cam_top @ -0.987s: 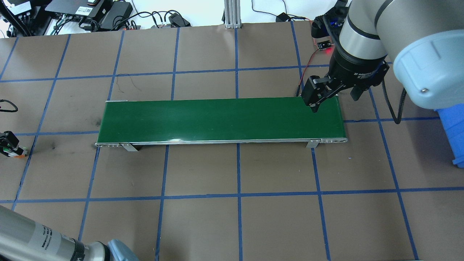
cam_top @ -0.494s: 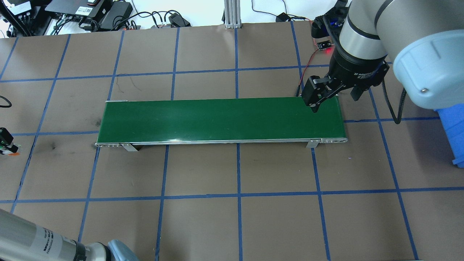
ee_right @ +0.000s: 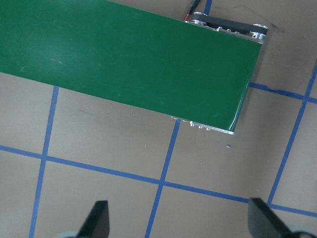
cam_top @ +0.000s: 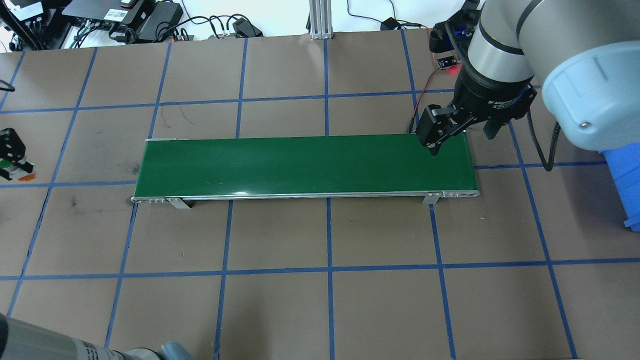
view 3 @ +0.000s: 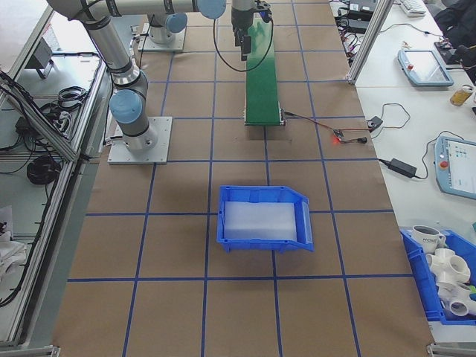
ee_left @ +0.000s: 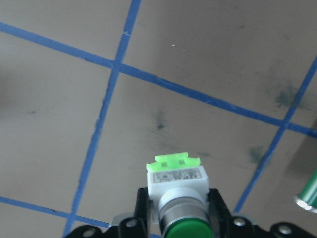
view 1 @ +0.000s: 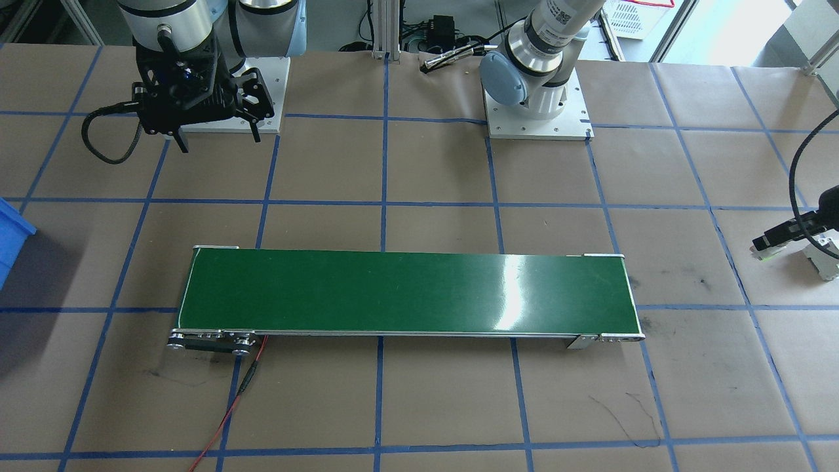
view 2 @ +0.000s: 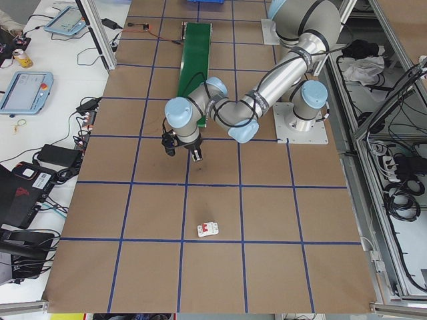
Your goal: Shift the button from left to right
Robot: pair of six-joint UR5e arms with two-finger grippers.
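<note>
Left gripper [cam_top: 11, 159]: clenched on the button [ee_left: 177, 186], the white body pinched between the jaws, the green cap facing the wrist camera.
Button location: off the table, in the air above the brown paper at the table's left end, well apart from the conveyor.
Change: over the last second this gripper has travelled along the overhead view's left edge, away from the robot, while the right arm has not moved. I judge the pick is done and the carry toward the belt has begun.
Small white part [view 2: 208, 229]: lies alone on the paper with a red patch on it, near the table end, behind the carried load's likely path.
Green conveyor belt [cam_top: 305, 165]: bare along its whole length; its near-left end is the likely drop spot, and nothing lies between it and the button.
Red wire [view 1: 236, 393]: trails from the belt's drive end across the paper, out of the way.
Right gripper [ee_right: 176, 220]: released, fingers spread wide, hovering over the paper beside the belt's right end and waiting.
Blue bin [view 3: 264, 217]: sits beyond the belt's right end, holding a pale liner, probably the final destination.
</note>
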